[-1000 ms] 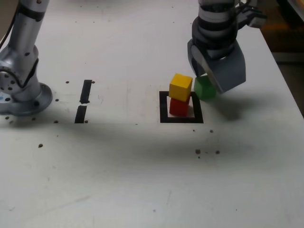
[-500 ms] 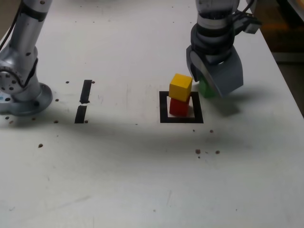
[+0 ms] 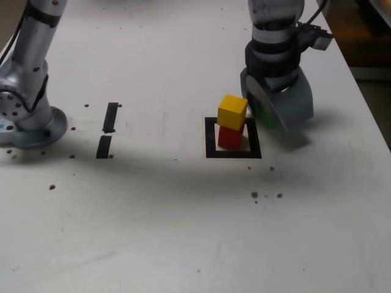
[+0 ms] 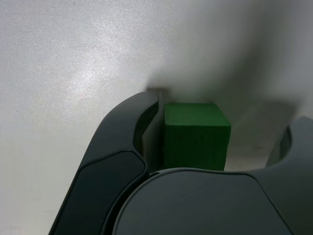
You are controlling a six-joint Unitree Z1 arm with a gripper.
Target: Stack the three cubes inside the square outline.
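Note:
In the exterior view the yellow cube [image 3: 232, 111] sits on the red cube [image 3: 230, 138] inside the black square outline [image 3: 211, 138]. The green cube [image 3: 263, 114] rests on the table just outside the outline's far right corner and is mostly hidden by my gripper [image 3: 270, 117], which is lowered over it. The wrist view shows the green cube [image 4: 195, 134] between the jaws of the gripper [image 4: 217, 128]. One finger [image 4: 151, 122] lies against the cube's side. A gap remains between the cube and the other finger [image 4: 286, 147]. The gripper is open around the cube.
Two short black tape strips [image 3: 110, 116] [image 3: 104, 146] lie on the white table at the exterior view's left, near the arm's base [image 3: 27, 125]. Small dark specks dot the table. The table's right edge [image 3: 366, 104] runs close behind the gripper.
The gripper has come down over the green cube, hiding most of it in the exterior view, and its jaws have narrowed. The yellow and red cubes have not moved.

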